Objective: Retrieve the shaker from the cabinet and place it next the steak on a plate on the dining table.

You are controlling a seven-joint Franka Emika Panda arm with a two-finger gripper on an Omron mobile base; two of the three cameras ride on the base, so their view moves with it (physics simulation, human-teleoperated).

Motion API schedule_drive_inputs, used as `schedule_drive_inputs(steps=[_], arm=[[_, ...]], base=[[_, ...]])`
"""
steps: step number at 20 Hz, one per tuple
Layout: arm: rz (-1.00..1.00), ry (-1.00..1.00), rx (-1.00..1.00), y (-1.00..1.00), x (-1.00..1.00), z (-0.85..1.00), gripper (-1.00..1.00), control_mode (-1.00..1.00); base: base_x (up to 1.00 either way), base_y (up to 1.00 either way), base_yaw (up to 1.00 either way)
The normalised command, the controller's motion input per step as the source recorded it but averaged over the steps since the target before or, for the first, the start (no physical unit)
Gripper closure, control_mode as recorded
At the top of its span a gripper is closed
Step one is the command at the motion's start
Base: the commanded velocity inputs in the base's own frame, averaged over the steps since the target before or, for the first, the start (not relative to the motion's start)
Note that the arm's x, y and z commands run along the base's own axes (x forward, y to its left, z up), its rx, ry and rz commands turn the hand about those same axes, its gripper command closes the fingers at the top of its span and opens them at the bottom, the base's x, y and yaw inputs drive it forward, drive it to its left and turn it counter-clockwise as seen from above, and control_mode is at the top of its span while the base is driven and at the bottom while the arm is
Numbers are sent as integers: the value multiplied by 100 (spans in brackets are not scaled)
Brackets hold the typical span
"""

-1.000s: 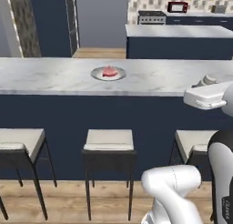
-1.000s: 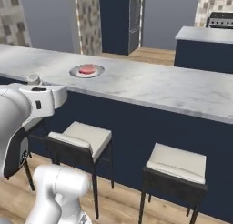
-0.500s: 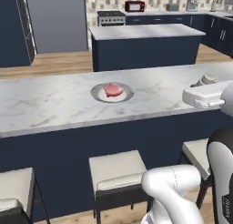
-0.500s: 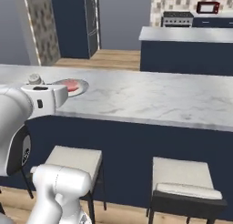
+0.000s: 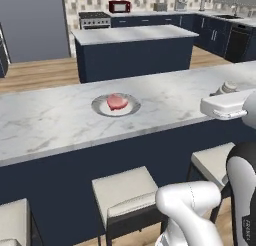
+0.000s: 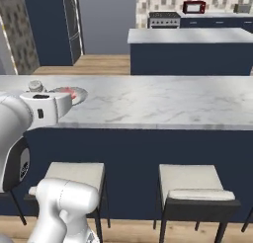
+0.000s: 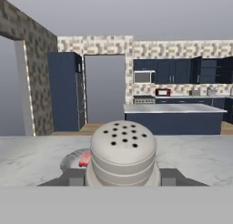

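— Where do we have the shaker (image 7: 123, 152)?

— In the hand view it sits dead centre between the gripper (image 7: 123, 177) fingers, its perforated cap facing us. The jaws are closed on it, a dark fingertip at 3 and another at 9 o'clock of its body. In the left base view we see only its rounded top (image 5: 229, 86) poking above the white hand.

— What can't we make out?

— The shaker's lower body is cut off by the bottom of the hand view. The steak (image 7: 84, 158) is mostly hidden behind the shaker, a red sliver at its 9 o'clock. In the right base view the arm covers part of the plate (image 6: 74, 94).

— And the arm?

— We hold the hand level, just above the near edge of the dining table (image 5: 55, 120), pointing across it. From the left base view the plate (image 5: 116, 105) with the steak (image 5: 117, 102) lies at about 9 o'clock of the hand, well apart.

— The room?

— The marble top is long, with pale stools (image 5: 129, 192) tucked below its navy base. Beyond stands a navy island (image 5: 134, 52), then a stove (image 5: 95, 20) and a red microwave (image 5: 119, 6) against a tiled wall.
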Motion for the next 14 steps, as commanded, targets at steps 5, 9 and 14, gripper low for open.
schedule_drive_inputs(steps=[5,9,14], arm=[[0,0,0,0,0,0,100,100],[0,0,0,0,0,0,100,100],[0,0,0,0,0,0,100,100]], base=[[14,13,10],[12,0,27],[16,0,37]])
